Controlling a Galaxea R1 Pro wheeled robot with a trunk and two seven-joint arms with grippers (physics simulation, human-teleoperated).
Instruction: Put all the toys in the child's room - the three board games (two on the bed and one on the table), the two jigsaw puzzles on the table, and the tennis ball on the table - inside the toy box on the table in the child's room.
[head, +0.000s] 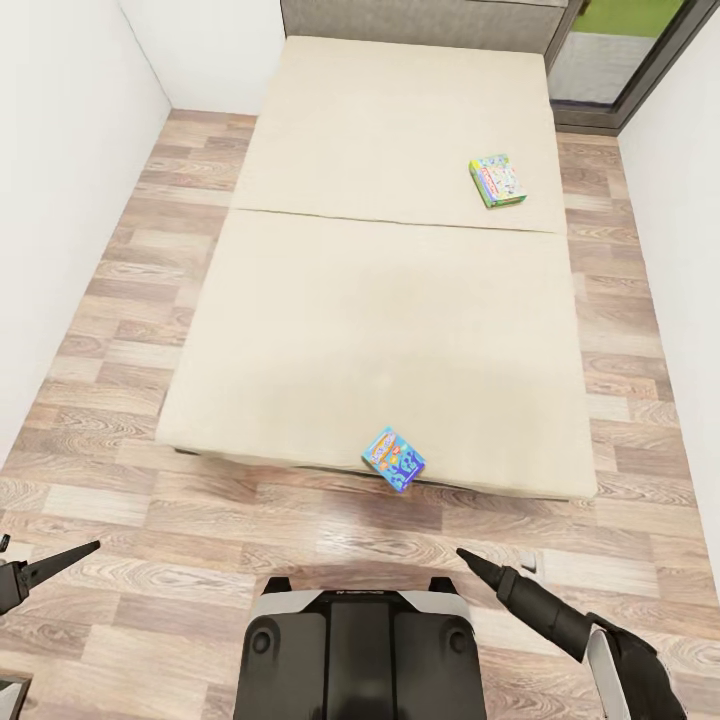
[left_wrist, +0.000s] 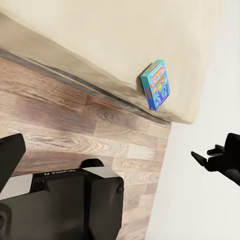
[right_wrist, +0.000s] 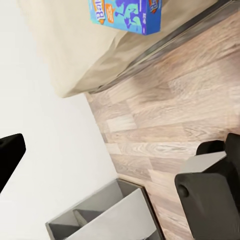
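Two board games lie on the cream bed (head: 380, 300). A green-white one (head: 497, 181) rests flat on the far right of the mattress. A blue one (head: 394, 459) (left_wrist: 155, 84) (right_wrist: 127, 14) sits at the bed's near edge, partly overhanging it. My left gripper (head: 50, 565) (left_wrist: 115, 157) hangs open over the floor at the lower left, well short of the bed. Over the floor at the lower right, my right gripper (head: 485, 570) (right_wrist: 120, 147) is also open and holds nothing. The table, toy box, jigsaw puzzles and tennis ball are out of view.
Wood-plank floor (head: 130, 300) runs along both sides of the bed, with white walls (head: 60, 150) close on the left and right. A glass door (head: 620, 50) is at the far right. My dark base (head: 360, 650) stands before the bed's foot. A grey boxy unit (right_wrist: 100, 215) stands by a wall.
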